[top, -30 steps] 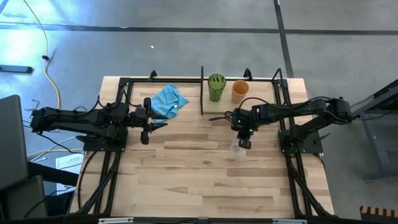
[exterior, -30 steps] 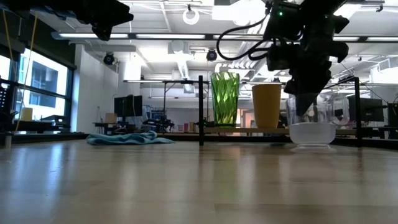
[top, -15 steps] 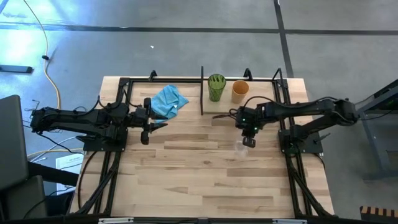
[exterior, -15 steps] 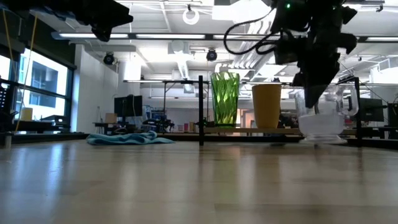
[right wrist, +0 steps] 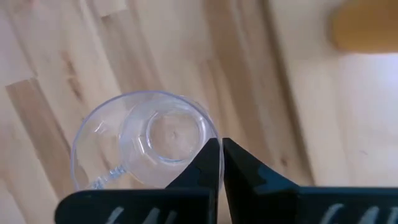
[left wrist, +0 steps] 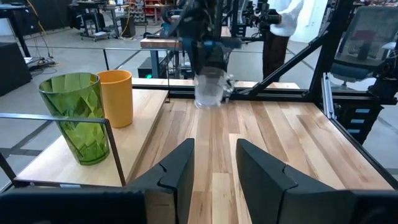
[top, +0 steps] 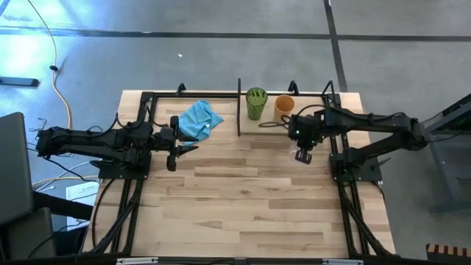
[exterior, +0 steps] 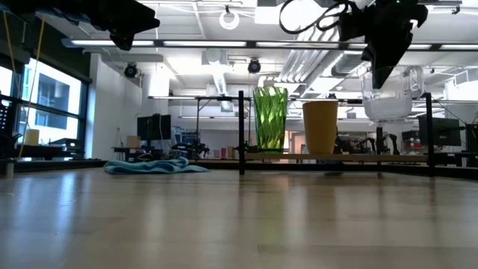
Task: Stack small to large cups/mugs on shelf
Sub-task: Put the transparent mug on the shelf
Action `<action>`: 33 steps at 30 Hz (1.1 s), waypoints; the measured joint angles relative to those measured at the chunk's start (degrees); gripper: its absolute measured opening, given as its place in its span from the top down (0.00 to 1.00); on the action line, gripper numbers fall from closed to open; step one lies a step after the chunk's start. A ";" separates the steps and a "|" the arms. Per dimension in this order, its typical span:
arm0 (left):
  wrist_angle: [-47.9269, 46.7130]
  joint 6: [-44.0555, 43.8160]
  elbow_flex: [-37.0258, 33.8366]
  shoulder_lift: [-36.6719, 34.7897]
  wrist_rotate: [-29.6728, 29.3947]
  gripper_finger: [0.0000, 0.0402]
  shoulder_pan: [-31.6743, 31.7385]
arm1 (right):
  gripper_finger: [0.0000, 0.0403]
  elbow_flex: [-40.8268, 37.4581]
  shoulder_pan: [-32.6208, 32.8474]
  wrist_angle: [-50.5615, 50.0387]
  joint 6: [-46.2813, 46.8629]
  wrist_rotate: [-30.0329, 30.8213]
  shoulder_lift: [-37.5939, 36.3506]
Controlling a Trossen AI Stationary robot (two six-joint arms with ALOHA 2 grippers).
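My right gripper (top: pixel 303 154) hangs above the table (top: pixel 243 213) at about five o'clock from the orange cup (top: pixel 284 107), carrying the clear glass (exterior: pixel 388 93) in the air. On the shelf (top: pixel 268 122), the green tumbler (top: pixel 256 103) stands at nine o'clock of the orange cup, just beside it. The cloth (top: pixel 199 120) lies at nine o'clock beyond the divider (top: pixel 239 107), my left gripper (top: pixel 174 150) near its seven o'clock.

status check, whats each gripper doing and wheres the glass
Right gripper shut on clear glass, held off the table beside the shelf. Left gripper open, waiting near blue cloth. Green tumbler and orange cup on shelf; nothing in the way.
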 joint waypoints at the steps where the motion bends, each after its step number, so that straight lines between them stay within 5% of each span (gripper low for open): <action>1: -0.13 0.00 0.00 0.00 0.02 0.73 0.00 | 1.00 0.84 -0.56 -1.08 -0.02 0.53 -0.01; 20: -1.03 -1.17 0.00 0.00 1.51 0.73 0.00 | 1.00 -4.96 -17.51 -1.60 -6.66 -2.96 -12.77; 33: 1.64 -0.87 0.00 0.00 1.51 0.73 0.02 | 1.00 -4.98 -34.13 0.80 -18.34 -10.18 -10.44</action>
